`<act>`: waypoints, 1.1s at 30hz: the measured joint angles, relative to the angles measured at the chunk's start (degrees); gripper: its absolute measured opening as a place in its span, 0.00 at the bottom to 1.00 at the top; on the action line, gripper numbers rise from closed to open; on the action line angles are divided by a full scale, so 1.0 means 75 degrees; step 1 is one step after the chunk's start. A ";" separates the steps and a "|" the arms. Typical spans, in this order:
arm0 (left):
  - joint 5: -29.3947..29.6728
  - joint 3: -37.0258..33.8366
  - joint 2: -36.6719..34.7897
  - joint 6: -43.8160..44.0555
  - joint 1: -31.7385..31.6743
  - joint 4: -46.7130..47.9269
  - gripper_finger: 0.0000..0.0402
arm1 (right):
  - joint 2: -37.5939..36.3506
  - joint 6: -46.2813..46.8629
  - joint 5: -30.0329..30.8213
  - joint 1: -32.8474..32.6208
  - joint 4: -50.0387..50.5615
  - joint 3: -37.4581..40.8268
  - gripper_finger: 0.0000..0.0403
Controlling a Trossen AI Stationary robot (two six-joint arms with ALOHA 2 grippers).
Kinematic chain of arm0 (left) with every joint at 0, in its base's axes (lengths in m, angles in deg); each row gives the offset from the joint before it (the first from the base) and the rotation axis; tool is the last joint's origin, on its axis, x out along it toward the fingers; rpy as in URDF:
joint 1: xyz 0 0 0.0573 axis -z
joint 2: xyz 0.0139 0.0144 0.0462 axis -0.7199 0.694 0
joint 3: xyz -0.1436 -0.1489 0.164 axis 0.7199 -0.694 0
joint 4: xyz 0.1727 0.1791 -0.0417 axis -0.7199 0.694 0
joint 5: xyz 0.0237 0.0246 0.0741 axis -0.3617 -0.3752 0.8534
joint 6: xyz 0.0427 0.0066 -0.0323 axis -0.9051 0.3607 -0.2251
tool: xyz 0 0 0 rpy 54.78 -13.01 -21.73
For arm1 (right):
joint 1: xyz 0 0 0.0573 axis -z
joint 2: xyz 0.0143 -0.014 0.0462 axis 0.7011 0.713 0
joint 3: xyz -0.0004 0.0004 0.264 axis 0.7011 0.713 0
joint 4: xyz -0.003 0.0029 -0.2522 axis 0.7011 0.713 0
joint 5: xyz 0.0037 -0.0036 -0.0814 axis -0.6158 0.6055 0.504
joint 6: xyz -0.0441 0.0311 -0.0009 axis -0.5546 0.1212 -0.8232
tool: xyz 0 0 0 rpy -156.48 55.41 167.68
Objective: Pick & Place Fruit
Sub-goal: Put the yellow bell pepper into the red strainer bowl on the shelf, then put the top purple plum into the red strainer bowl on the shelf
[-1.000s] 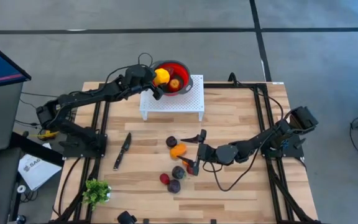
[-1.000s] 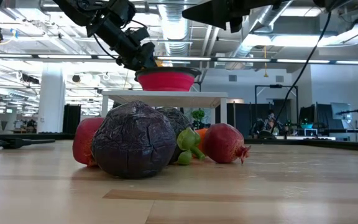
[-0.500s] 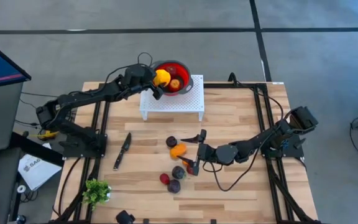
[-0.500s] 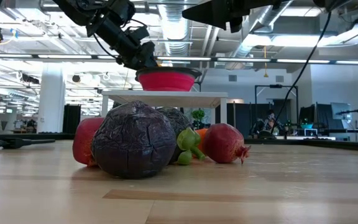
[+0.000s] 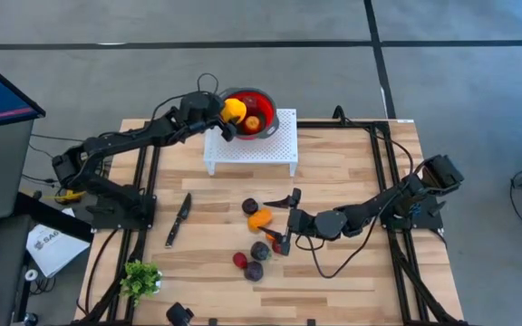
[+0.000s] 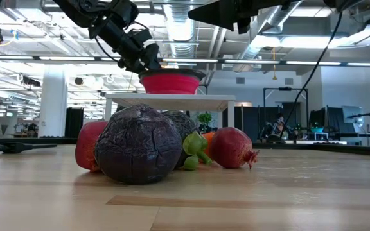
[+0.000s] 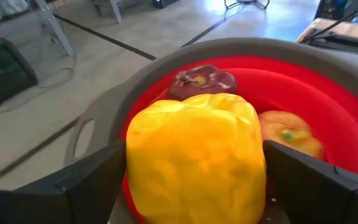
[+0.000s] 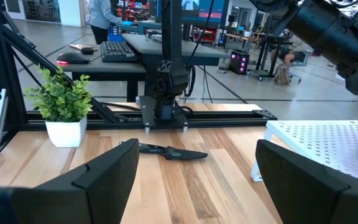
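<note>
A red bowl (image 5: 263, 98) stands on a white perforated stand (image 5: 275, 149) at the table's far edge. In it lie a maroon fruit (image 7: 202, 82) and an orange one (image 7: 289, 137). My left gripper (image 5: 228, 118) is at the bowl's left rim, shut on a yellow fruit (image 5: 234, 109). Several more fruits lie on the table's middle: a maroon one (image 5: 250, 206), an orange one (image 5: 259, 218), a dark one (image 5: 260, 251), a red one (image 5: 240, 261). My right gripper (image 5: 279, 220) hovers open just right of the orange one, with nothing between its fingers (image 8: 194, 186). My left gripper pinches the yellow fruit between its two fingers, one on each of its opposite sides (image 7: 135, 168). The fingers come from the table's left, slanting a little downward. The fruit is lifted clear, over the bowl's left rim (image 7: 104, 106).
A knife (image 5: 178, 220) lies left of the fruits and a small green plant (image 5: 140, 278) stands at the near left corner. Black frame rails (image 5: 381, 181) run along the table's right side and far edge. Bare wood lies between the stand and the fruits.
</note>
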 joint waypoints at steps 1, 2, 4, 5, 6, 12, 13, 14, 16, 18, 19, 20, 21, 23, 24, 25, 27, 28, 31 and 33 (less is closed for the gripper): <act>-0.0029 0.0000 0.0000 0.0038 -0.0020 -0.0003 0.91 | 0.0000 0.0000 0.0003 0.0000 0.0002 0.0000 0.79; -0.0033 0.0000 0.0000 0.0041 -0.0023 -0.0005 0.92 | 0.0000 0.0000 0.0002 0.0000 0.0002 0.0000 0.79; -0.0033 0.0000 -0.0003 0.0005 -0.0024 -0.0017 0.93 | 0.0000 0.0000 0.0000 0.0000 0.0002 0.0000 0.79; -0.0033 0.0000 -0.0003 0.0002 -0.0023 -0.0023 0.93 | 0.0000 0.0000 0.0002 0.0000 0.0000 0.0000 0.79; -0.0027 0.0000 -0.0003 -0.0005 -0.0023 -0.0044 0.93 | 0.0000 0.0000 0.0002 0.0000 0.0000 0.0000 0.79; 0.0061 0.0000 -0.0003 -0.0012 -0.0020 -0.0204 0.90 | 0.0000 0.0000 0.0002 0.0003 0.0000 0.0000 0.79; 0.0064 0.0000 -0.0003 -0.0015 -0.0020 -0.0272 0.89 | 0.0000 0.0000 0.0002 0.0003 0.0000 0.0000 0.79; 0.0064 0.0000 -0.0003 -0.0014 -0.0020 -0.0304 0.89 | 0.0000 0.0000 0.0000 0.0003 0.0002 0.0000 0.79; 0.0039 0.0000 -0.0003 -0.0017 -0.0010 -0.0298 0.87 | 0.0000 0.0000 0.0003 0.0003 0.0002 0.0000 0.79; -0.0077 0.0000 -0.0003 -0.0013 -0.0011 -0.0301 0.87 | 0.0000 0.0000 0.0000 0.0003 0.0003 0.0000 0.79; -0.0119 0.0000 -0.0003 -0.0014 -0.0011 -0.0303 0.87 | 0.0000 0.0000 0.0001 0.0003 0.0003 0.0000 0.79; -0.0147 0.0000 -0.0003 -0.0014 -0.0011 -0.0300 0.87 | 0.0000 0.0000 0.0003 0.0003 0.0003 0.0000 0.79; -0.0158 0.0000 -0.0003 -0.0015 -0.0011 -0.0297 0.87 | 0.0000 0.0000 0.0003 0.0003 0.0003 0.0000 0.79; -0.0161 0.0000 -0.0003 -0.0017 -0.0011 -0.0303 0.89 | 0.0000 0.0000 0.0000 0.0003 0.0005 0.0000 0.79; -0.0164 0.0000 -0.0003 -0.0014 -0.0011 -0.0300 0.90 | 0.0000 0.0000 0.0000 0.0003 0.0006 0.0000 0.79; -0.0166 0.0000 -0.0003 -0.0017 -0.0025 -0.0297 0.92 | 0.0000 0.0000 0.0000 0.0003 0.0011 0.0000 0.79; -0.0164 0.0000 -0.0003 -0.0017 -0.0062 -0.0303 0.95 | 0.0000 0.0026 0.0000 0.0003 0.0027 0.0000 0.79; -0.0163 0.0000 -0.0003 -0.0017 -0.0064 -0.0307 0.96 | 0.0000 0.0057 0.0001 0.0003 0.0033 0.0000 0.79; -0.0161 -0.0005 -0.0082 -0.0020 -0.0064 -0.0364 0.99 | 0.0000 0.0058 0.0000 0.0003 0.0044 0.0000 0.79; -0.0160 -0.0008 -0.0260 -0.0055 -0.0020 -0.0442 0.99 | 0.0003 0.0058 0.0000 0.0006 0.0073 0.0000 0.79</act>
